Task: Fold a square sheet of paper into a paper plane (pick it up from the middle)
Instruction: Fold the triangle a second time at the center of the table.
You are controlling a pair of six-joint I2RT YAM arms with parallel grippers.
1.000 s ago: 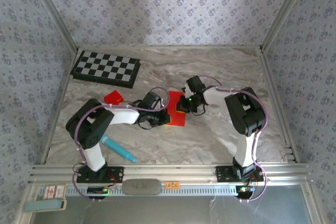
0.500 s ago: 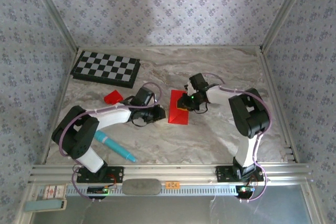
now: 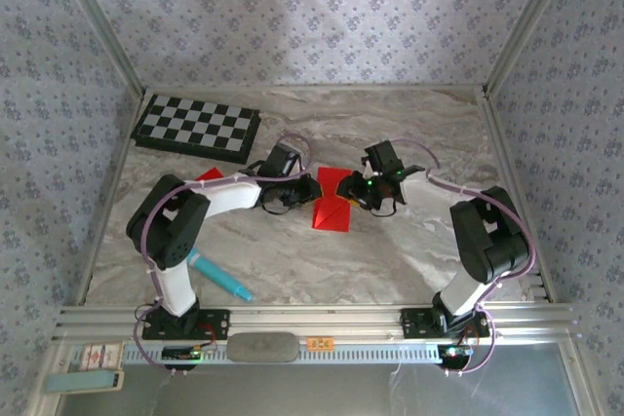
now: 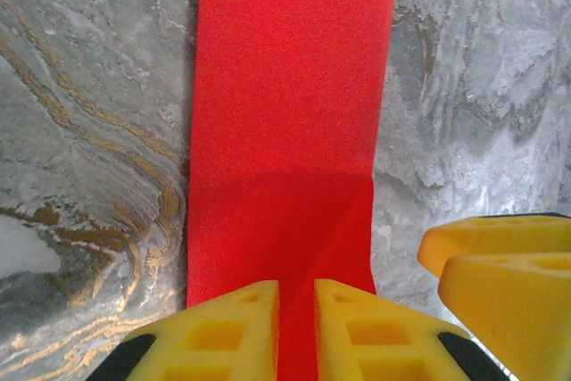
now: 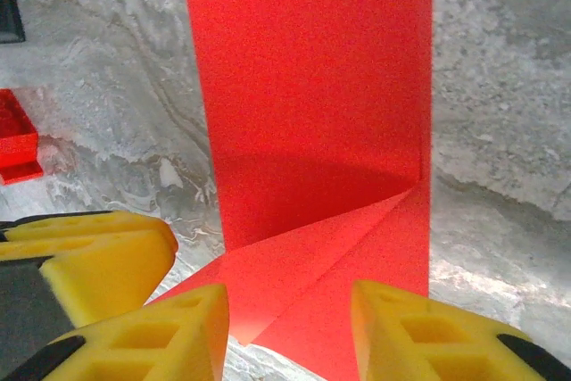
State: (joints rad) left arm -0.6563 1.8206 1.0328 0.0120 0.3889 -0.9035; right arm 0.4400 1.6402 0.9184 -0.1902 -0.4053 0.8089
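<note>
Since the creased, bright red paper sheet [image 3: 331, 206] lay on the marbled grey table [image 3: 390, 250], long axis twelve to six o'clock, the left gripper [image 4: 295, 296] stood barely parted at its nine, the right gripper [image 5: 290, 302] wider at three, both empty, equally near.

The worktop [image 3: 419, 124] is a grey marbled surface with brownish veins, closed in by patterned walls at the back and on both sides and by a metal rail along its near edge. A black-and-white chequered board [image 3: 197, 129] lies flat in the far left corner. Nearer the middle, a small red scrap [image 3: 207, 174] rests on the surface, partly covered by the left arm. The red sheet of paper [image 3: 331, 209] lies about mid-worktop, folded into a long band with a diagonal flap creased over one end. A teal pen [image 3: 219, 275] lies slantwise near the front left, well apart from the paper.
</note>
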